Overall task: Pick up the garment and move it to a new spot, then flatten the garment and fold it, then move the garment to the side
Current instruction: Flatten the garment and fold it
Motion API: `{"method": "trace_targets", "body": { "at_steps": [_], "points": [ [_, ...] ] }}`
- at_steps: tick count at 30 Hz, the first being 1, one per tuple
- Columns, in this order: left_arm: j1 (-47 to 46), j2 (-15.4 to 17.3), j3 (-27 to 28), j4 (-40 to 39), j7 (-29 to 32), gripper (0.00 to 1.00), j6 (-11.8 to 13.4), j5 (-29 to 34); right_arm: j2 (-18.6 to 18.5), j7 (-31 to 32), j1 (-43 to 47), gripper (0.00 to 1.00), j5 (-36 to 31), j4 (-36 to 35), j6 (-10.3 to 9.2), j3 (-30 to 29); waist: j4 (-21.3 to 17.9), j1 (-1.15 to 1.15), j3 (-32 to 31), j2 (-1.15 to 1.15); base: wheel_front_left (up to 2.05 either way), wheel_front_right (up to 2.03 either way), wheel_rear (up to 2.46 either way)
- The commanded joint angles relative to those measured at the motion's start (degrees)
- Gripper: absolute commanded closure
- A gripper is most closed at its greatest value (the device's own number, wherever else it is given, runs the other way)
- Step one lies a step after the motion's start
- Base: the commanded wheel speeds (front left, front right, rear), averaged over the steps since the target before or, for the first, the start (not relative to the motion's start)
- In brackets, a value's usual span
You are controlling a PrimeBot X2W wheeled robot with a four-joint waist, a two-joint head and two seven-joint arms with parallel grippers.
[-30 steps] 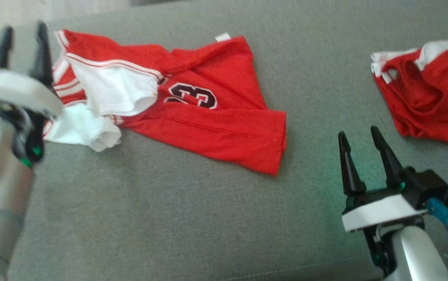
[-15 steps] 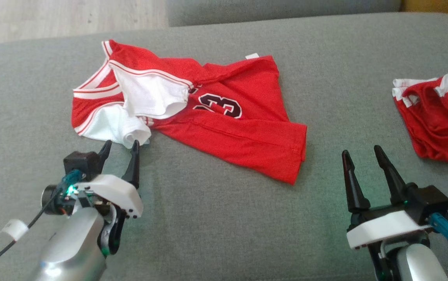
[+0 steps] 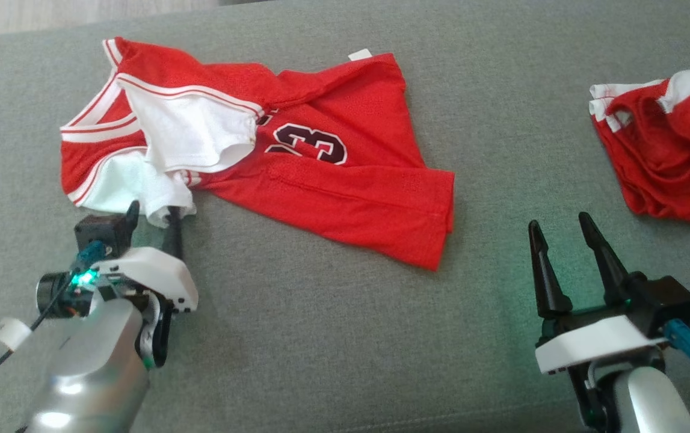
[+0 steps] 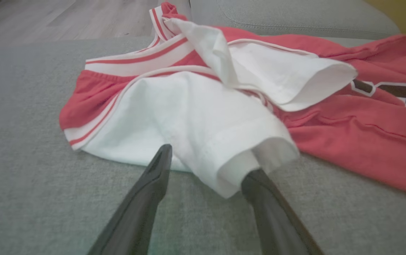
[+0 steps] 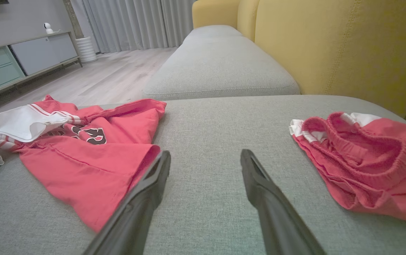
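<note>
The garment (image 3: pixel 345 186) is a red jersey with white sleeves and a dark number, lying crumpled on the grey sofa cushion (image 3: pixel 320 337). My left gripper (image 3: pixel 153 210) stands open at the jersey's near left corner. In the left wrist view (image 4: pixel 210 159) its right finger (image 4: pixel 259 184) reaches into the mouth of the white sleeve (image 4: pixel 203 127), while the left finger (image 4: pixel 156 170) lies alongside the cloth. My right gripper (image 3: pixel 559 220) stands open above bare cushion, right of the jersey's hem (image 5: pixel 82 159), with nothing between its fingers (image 5: pixel 205 152).
Crumpled red shorts (image 3: pixel 669 156) with white trim lie at the right (image 5: pixel 365 159). A yellow backrest (image 5: pixel 330 42) rises behind them. A second grey cushion (image 5: pixel 220 67) adjoins the far end, with wooden floor (image 5: pixel 100 78) and a low cabinet (image 5: pixel 11 63) beyond.
The head camera has shifted. My left arm came down from beside the jersey's far left to its near edge, and its fingers now reach the white sleeve. The right gripper holds still.
</note>
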Motion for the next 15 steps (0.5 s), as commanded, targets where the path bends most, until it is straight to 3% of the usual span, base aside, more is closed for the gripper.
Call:
{"method": "trace_targets", "body": {
  "at_steps": [1,2,9,15],
  "points": [
    [-2.94,1.42,2.11,-0.47,-1.03,0.85,-0.15,0.06,-0.36,-0.23,-2.38,0.0,-0.55,-2.1,0.37,1.14,-0.28,-0.01,0.29,0.0,0.0,0.0,0.0],
    [-3.21,1.45,1.85,-0.11,-1.35,1.0,-0.45,0.32,-0.36,-0.27,-2.41,0.0,-0.52,-2.05,0.37,1.06,-0.31,-0.01,0.31,0.0,0.0,0.0,0.0],
    [-2.26,3.61,-1.12,-2.91,-3.54,1.0,-1.99,3.49,-0.36,-1.02,-1.65,0.0,0.4,-0.99,0.37,-0.39,1.93,-0.01,-2.32,0.0,0.0,0.0,0.0],
    [0.72,10.94,-2.47,-13.66,-0.84,1.0,0.62,6.58,-0.36,-1.87,-0.22,0.0,1.65,0.57,0.37,-0.75,4.76,-0.01,-6.01,0.0,0.0,0.0,0.0]
  ]
}}
